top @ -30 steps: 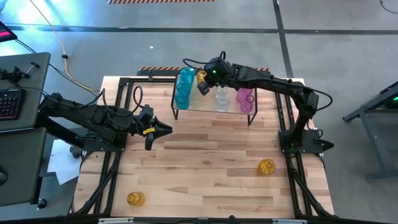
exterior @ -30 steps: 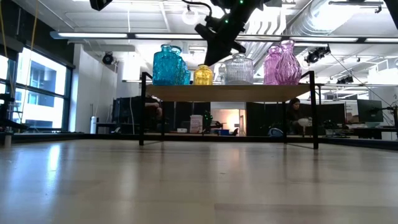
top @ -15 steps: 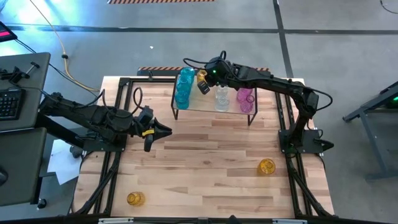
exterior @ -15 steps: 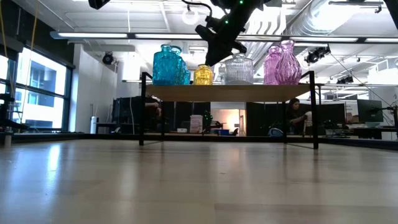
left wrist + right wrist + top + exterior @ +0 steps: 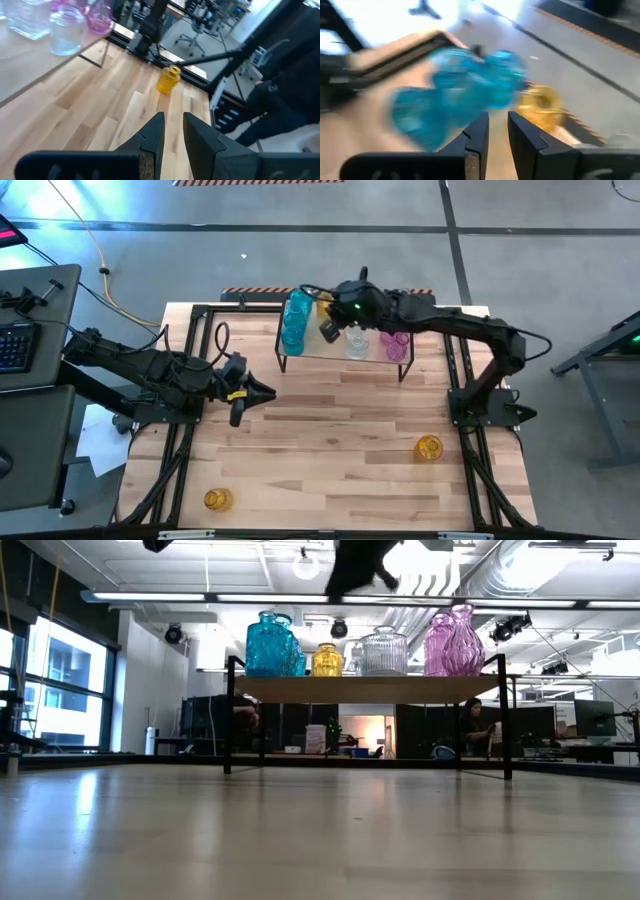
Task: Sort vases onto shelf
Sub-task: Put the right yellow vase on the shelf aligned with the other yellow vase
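1. The table point(image 5: 330, 430) is pale wood in butcher-block strips, smooth with a soft sheen.
2. The shelf point(image 5: 365, 688) has a light wood board top on thin black metal legs.
3. The vases point(image 5: 272, 644) are translucent ribbed glass, glossy, in teal, yellow, clear and pink.
4. The left gripper point(image 5: 172, 131) has matt dark plastic-looking fingers.
5. The floor point(image 5: 300, 260) beyond looks like smooth grey concrete.

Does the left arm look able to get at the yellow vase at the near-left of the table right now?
Probably yes: the left tool hangs empty over bare table, and nothing stands between it and that yellow vase.
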